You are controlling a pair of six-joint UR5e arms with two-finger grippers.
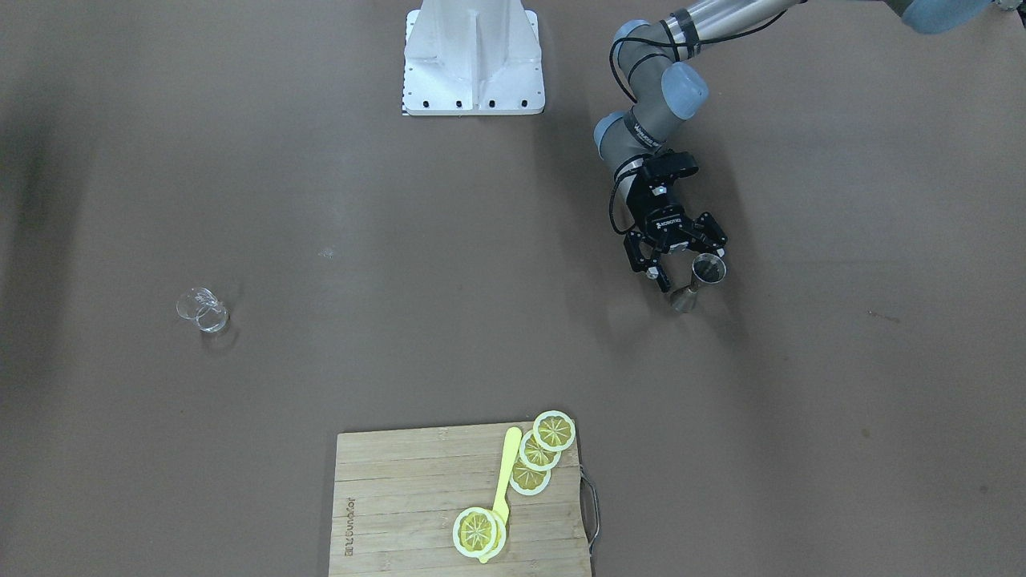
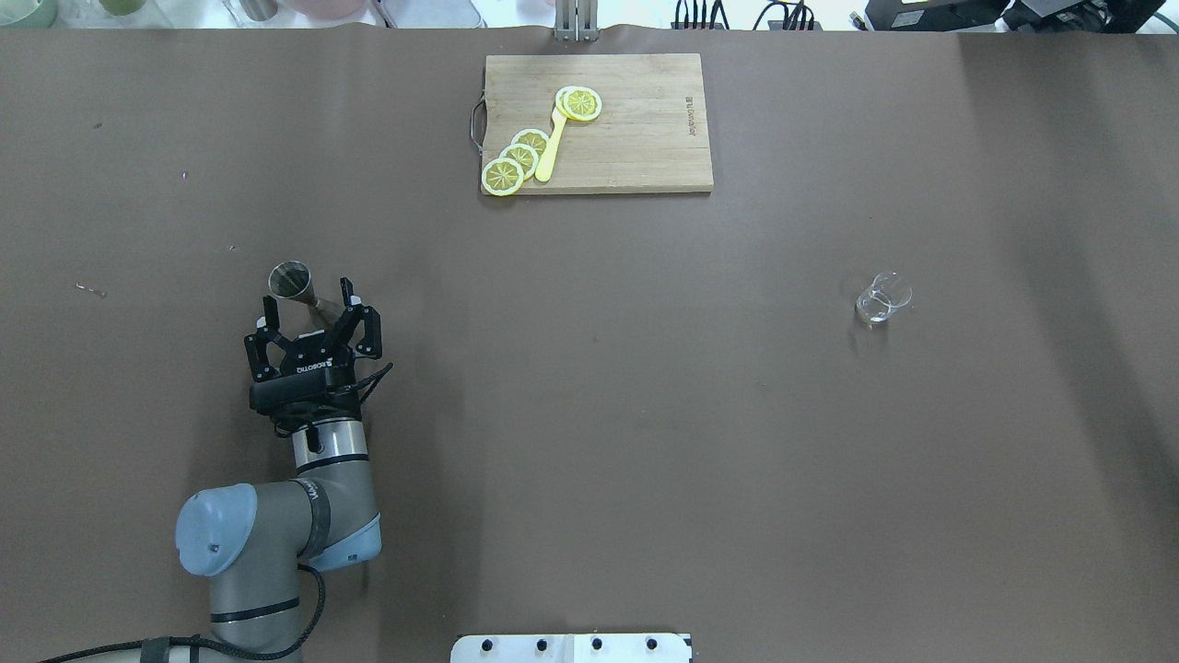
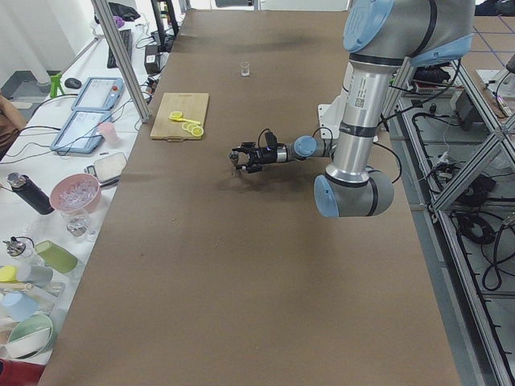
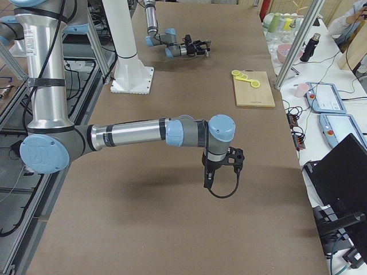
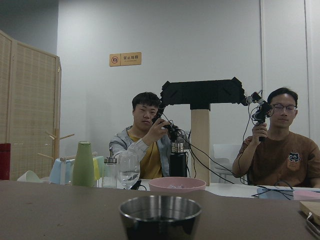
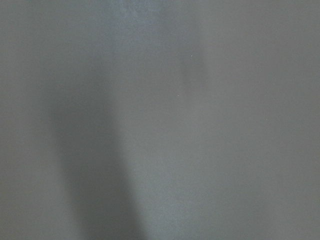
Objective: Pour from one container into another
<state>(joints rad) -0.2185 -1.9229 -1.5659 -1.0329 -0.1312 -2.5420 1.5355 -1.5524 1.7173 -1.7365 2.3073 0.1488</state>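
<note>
The left claw [image 2: 311, 302] is spread wide, its jaws standing either side of the waist of a steel jigger [image 2: 291, 279]. As far as the views show, they are not pressing on it. The jigger stands upright on the brown surface [image 2: 589, 414], on the robot's side of the cutting board [image 2: 645, 138] and well off toward the robot's left of it. Whether it holds any liquid cannot be told, since the wrist view shows only its polished upper cup from the side.

It should handle as a light, rigid piece that will not give under a pinch. It is also smooth and tapered, so a hold on either cone would likely slide. The narrow waist looks the best place to hold it, where the flares above and below would lock it between the pads. On its small foot it looks tippy, so one finger arriving before the other could push it over.

The small clear glass [image 2: 882, 297] stands on the robot's side of the cutting board too, but well off toward the robot's right of it. It looks thin, light and easily knocked, so the pour is best made without the jigger's rim touching it.

On the cutting board lie lemon slices [image 2: 516, 158] and a yellow utensil [image 2: 550, 152]. The right claw [image 4: 208, 175] shows only in a side view, hanging over bare surface, and I cannot tell whether it is wide or narrow.
</note>
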